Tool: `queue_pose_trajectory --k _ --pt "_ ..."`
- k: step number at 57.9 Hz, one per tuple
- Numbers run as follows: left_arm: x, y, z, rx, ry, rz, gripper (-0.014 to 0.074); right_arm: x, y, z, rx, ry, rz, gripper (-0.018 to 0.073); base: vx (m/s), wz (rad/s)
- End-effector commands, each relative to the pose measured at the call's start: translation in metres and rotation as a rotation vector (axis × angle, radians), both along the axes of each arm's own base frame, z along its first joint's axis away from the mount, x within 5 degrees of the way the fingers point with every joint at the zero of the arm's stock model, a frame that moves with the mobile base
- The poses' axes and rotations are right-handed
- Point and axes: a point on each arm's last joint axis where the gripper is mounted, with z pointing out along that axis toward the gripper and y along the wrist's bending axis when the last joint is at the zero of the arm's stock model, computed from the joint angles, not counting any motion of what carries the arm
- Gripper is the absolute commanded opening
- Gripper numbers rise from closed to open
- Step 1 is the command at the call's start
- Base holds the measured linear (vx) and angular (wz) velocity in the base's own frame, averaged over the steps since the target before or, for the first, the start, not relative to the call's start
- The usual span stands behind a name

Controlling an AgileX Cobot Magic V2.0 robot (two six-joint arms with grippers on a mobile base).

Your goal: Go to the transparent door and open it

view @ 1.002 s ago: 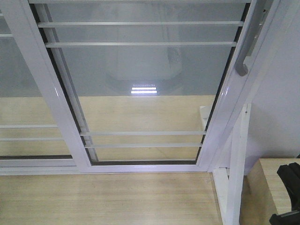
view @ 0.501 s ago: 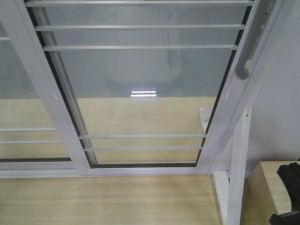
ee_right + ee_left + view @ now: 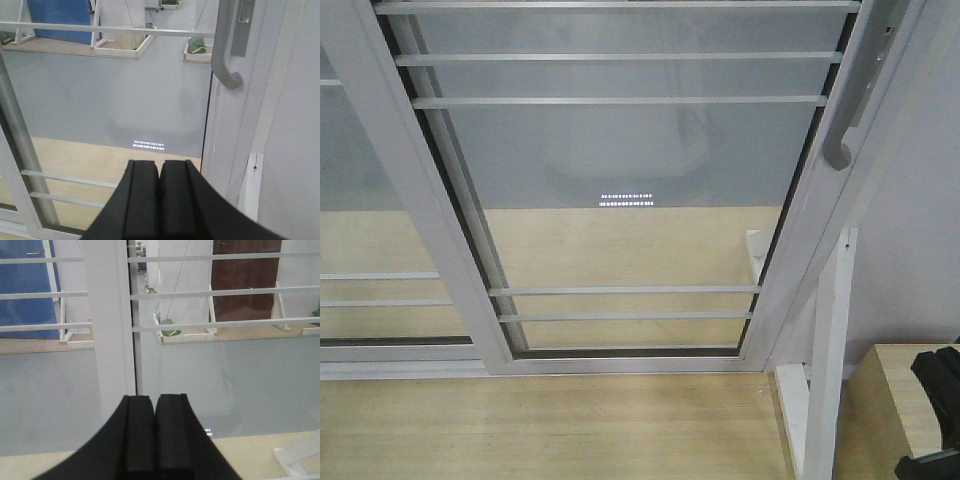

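The right gripper (image 3: 160, 167) has its fingers pressed together on nothing, and so does the left gripper (image 3: 154, 402). Up and to the right of the right gripper, well apart from it, the grey handle (image 3: 223, 55) hangs on the door (image 3: 125, 95), whose glass spreads ahead and to the left. The second panel (image 3: 45, 385) lies ahead-left of the left gripper.

The door is probably heavy and stiff, sliding sideways. Its glass looks slick and breakable, and its thin bars (image 3: 100, 29) look weak. The rigid handle is the place to grip, once the fingers part.
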Motion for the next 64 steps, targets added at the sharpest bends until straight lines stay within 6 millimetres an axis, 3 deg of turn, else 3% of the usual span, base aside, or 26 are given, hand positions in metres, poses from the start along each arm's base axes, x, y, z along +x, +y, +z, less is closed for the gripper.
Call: queue_pose_trajectory --k 1,22,35,45,55,64 --pt "0.0 0.002 -0.002 -0.01 -0.062 0.018 -0.0006 0.001 0.0 0.003 -0.002 -0.074 -0.005 -0.0005 0.0 0.0" --pt "0.0 0.002 -0.002 -0.01 -0.063 0.018 -0.0006 0.002 0.0 0.006 0.007 -0.114 -0.006 -0.0005 0.0 0.0" --pt "-0.001 0.004 0.008 -0.03 -0.167 0.043 -0.0006 0.002 -0.001 0.025 0.057 -0.306 -0.011 -0.0005 0.0 0.0" --pt "-0.007 0.009 0.039 -0.274 -0.332 0.054 -0.0006 -0.004 -0.003 0.05 0.147 -0.531 -0.021 -0.0005 0.0 0.0" --pt "-0.012 0.006 0.084 -0.258 -0.361 0.024 -0.0006 -0.011 -0.007 0.092 0.301 -0.58 -0.033 -0.0005 0.0 0.0" --pt "0.016 0.003 0.125 -0.188 -0.238 0.026 -0.0006 -0.003 -0.003 0.133 0.222 -0.503 -0.024 -0.0005 0.0 0.0"
